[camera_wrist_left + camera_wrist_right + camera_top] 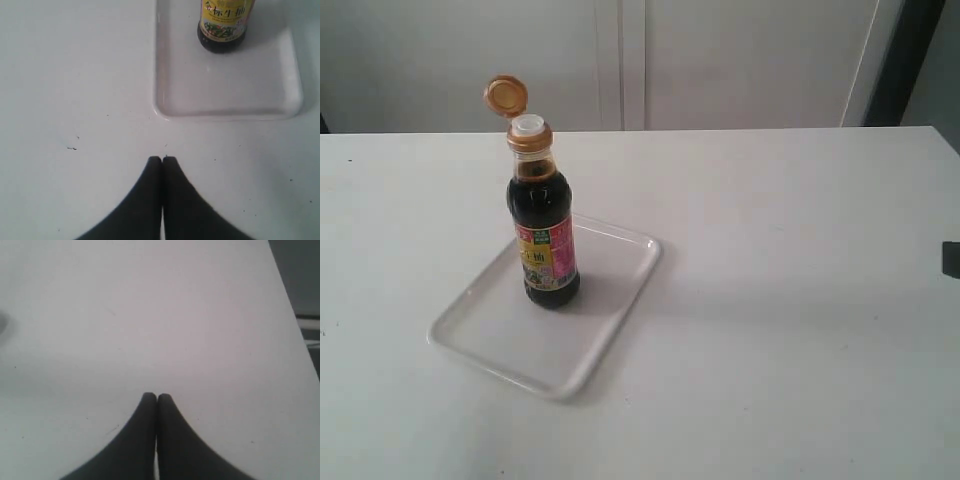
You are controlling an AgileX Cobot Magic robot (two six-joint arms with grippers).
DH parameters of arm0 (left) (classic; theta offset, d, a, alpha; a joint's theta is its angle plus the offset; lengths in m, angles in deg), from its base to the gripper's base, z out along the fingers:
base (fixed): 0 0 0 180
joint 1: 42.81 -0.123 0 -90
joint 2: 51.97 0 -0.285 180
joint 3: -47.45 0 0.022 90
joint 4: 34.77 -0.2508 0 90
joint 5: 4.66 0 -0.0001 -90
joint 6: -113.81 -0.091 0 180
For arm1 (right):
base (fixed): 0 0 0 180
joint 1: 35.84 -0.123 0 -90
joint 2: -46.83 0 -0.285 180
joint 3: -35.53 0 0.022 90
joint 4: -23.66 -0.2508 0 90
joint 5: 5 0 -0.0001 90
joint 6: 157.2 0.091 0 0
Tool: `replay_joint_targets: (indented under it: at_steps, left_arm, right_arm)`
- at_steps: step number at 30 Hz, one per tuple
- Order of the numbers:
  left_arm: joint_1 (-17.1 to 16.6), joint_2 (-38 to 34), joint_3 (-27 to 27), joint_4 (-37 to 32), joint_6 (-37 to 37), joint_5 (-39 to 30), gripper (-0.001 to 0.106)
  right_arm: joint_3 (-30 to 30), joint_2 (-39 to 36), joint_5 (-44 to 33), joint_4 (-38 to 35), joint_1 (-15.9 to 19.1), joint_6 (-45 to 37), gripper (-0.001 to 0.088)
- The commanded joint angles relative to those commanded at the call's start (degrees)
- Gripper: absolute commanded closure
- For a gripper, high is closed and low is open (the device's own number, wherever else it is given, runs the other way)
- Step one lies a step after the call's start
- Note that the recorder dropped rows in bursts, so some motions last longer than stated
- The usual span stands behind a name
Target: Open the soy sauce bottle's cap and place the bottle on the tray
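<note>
**Open bottle stands on the tray**

The soy sauce bottle (pixel 544 232) stands upright on the white tray (pixel 611 328), near its middle. The orange-brown cap (pixel 506 96) is flipped back on its hinge (white spout exposed). The liquid is dark.

The soy sauce bottle (pixel 223 25) carries the only lettering: in the left wrist view, dark Chinese characters on the label's yellow band read roughly "金标生抽". Smaller print there, and in the exterior view, is illegible.
</note>
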Motion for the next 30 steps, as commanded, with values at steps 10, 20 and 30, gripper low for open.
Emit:
replay_joint_targets:
  at_steps: [10,20,30]
  left_arm:
    - [0.0,10.6,9.6,0.0,1.9,6.8,0.105]
    - [0.0,19.5,12.6,0.3,3.6,8.9,0.105]
    - [0.0,19.8,12.6,-0.2,3.1,8.8,0.105]
  right_arm:
    - [9.1,16.7,10.0,0.0,0.0,0.0,0.0868]
    - [9.8,20.3,10.8,-0.1,0.0,0.2,0.0868]
    - [9.8,20.3,10.8,-0.1,0.0,0.2,0.0868]
